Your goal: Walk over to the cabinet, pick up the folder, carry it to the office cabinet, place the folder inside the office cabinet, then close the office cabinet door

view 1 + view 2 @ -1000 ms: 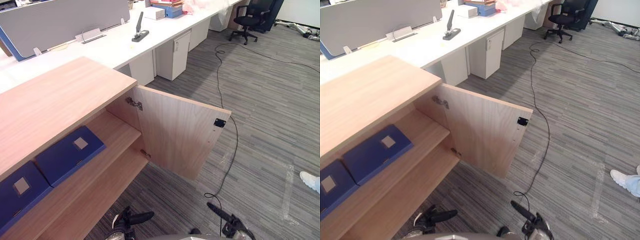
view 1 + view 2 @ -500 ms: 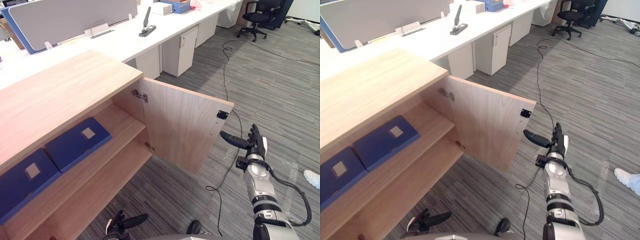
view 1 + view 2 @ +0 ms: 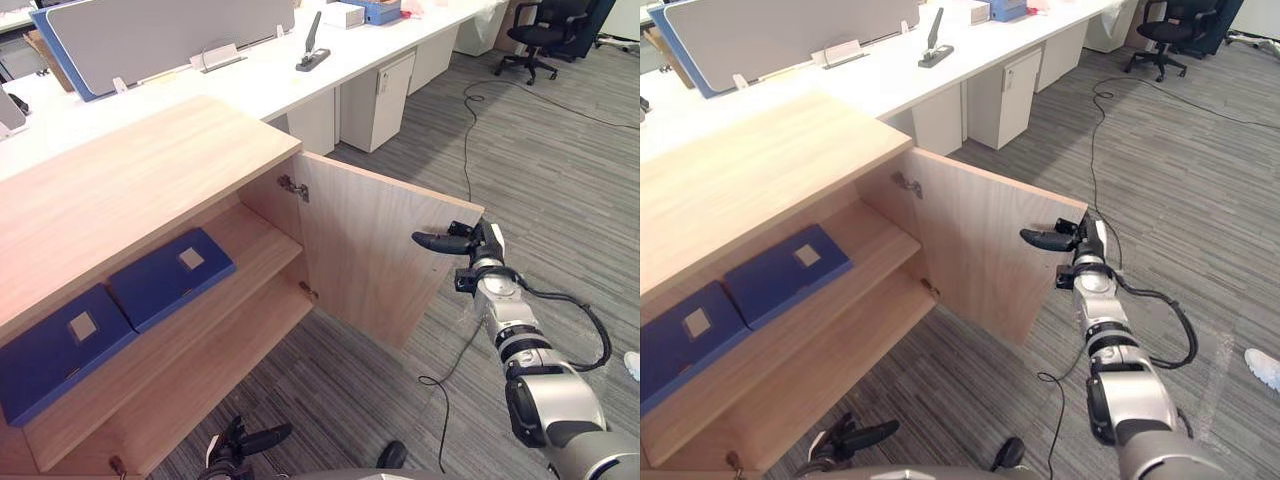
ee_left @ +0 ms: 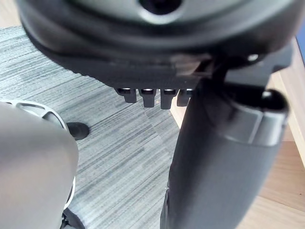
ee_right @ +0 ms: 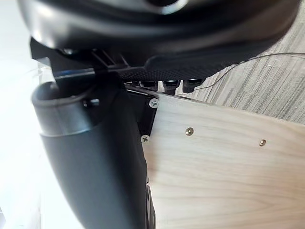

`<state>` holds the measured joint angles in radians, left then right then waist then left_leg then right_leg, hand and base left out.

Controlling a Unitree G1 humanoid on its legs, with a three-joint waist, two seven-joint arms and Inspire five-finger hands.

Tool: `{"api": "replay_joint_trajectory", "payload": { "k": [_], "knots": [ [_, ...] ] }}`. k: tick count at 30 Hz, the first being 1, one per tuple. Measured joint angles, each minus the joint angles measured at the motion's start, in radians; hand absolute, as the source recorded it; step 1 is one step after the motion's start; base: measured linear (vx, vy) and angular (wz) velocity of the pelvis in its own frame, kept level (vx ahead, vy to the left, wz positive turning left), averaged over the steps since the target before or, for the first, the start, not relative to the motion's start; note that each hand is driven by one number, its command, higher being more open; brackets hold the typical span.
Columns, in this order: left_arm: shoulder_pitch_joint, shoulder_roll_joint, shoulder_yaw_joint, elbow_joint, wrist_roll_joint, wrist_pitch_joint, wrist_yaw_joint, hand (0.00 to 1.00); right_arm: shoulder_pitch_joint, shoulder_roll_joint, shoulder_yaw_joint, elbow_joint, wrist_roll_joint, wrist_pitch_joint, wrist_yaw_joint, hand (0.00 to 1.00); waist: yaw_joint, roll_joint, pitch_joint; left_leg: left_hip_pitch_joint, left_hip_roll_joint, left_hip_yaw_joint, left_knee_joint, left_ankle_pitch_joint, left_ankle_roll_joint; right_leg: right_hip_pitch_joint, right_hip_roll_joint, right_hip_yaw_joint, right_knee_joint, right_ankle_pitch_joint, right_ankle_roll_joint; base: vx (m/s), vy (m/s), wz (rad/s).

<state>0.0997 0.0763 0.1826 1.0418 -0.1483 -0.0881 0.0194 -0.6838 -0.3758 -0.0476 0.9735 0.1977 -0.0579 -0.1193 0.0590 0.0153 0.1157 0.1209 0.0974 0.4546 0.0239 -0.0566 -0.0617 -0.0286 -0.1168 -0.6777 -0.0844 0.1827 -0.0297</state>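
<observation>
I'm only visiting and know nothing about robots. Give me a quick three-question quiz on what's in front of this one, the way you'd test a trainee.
1. How many blue folders lie on the upper shelf of the cabinet?
2. True or false: the cabinet door is shut.
3. Where is the right hand?
A) resting on a folder
B) at the door's upper outer corner
C) on the white desk

Key:
1. Two, side by side.
2. False; it stands wide open.
3. B
</observation>
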Motion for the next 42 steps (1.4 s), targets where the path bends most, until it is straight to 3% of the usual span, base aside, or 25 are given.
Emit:
{"api": "replay_joint_trajectory", "payload": {
  "k": [8,11,16,20,26,30,38,42],
  "knots": [
    [0.051,0.025,0.0,0.005,0.0,0.001,0.002,1.0,-0.124,-0.041,0.028,0.084,0.003,0.006,0.0,1.0,0.0,-0.003,0.043,-0.002,0.003,-0.009,0.016,-0.005,0.006,0.007,0.0,-0.002,-0.004,0.0,0.0,-0.05,-0.002,0.01],
    [0.073,0.026,0.001,0.005,-0.001,0.001,0.002,1.0,-0.128,-0.08,0.13,0.082,0.003,0.007,0.005,1.0,-0.004,-0.005,0.047,-0.007,0.003,-0.01,0.017,-0.006,0.006,0.002,0.001,-0.002,-0.004,0.0,0.0,-0.04,0.001,-0.01],
    [0.078,0.027,0.011,0.005,0.0,0.001,-0.017,1.0,-0.121,-0.325,0.569,-0.042,0.001,0.019,0.221,1.0,-0.018,-0.008,0.05,-0.016,0.008,-0.012,0.02,-0.006,0.007,-0.004,0.005,0.0,-0.001,-0.003,-0.004,-0.04,-0.002,-0.02],
    [0.077,0.035,-0.007,0.004,0.001,0.0,-0.037,1.0,-0.048,-0.379,0.66,-0.133,0.0,0.02,0.352,1.0,-0.018,-0.009,0.049,-0.008,0.016,-0.029,0.017,-0.004,0.004,0.006,0.011,-0.01,0.0,-0.014,-0.007,-0.03,-0.009,0.05],
    [0.075,0.038,-0.011,0.004,0.003,0.0,-0.053,1.0,0.03,-0.319,0.799,-0.161,-0.035,0.04,0.488,1.0,-0.014,-0.01,0.046,-0.003,0.021,-0.035,0.013,0.0,-0.002,0.012,0.015,-0.018,0.0,-0.02,-0.008,-0.04,-0.004,0.04],
    [0.075,0.04,-0.006,0.005,0.004,0.0,-0.055,1.0,0.051,-0.29,0.898,-0.297,-0.053,0.047,0.547,1.0,-0.012,-0.018,0.039,-0.014,0.02,-0.038,0.016,0.0,-0.002,0.004,0.013,-0.02,0.002,-0.016,-0.012,-0.03,0.012,0.03],
    [0.081,0.035,0.084,0.023,0.004,0.001,-0.039,1.0,0.077,-0.276,0.893,-0.731,-0.026,0.046,0.536,1.0,-0.007,-0.068,0.004,-0.033,0.018,-0.031,0.021,0.001,0.0,-0.03,0.008,-0.004,0.028,-0.018,-0.015,-0.01,0.011,-0.05],
    [0.075,0.024,0.158,0.025,0.004,0.002,-0.018,1.0,0.119,-0.117,0.9,-0.818,0.004,0.004,0.511,1.0,0.011,-0.084,-0.006,-0.034,0.019,-0.03,0.034,-0.004,0.004,-0.03,0.003,0.0,0.036,-0.02,-0.018,-0.05,0.012,-0.02]
  ]
}}
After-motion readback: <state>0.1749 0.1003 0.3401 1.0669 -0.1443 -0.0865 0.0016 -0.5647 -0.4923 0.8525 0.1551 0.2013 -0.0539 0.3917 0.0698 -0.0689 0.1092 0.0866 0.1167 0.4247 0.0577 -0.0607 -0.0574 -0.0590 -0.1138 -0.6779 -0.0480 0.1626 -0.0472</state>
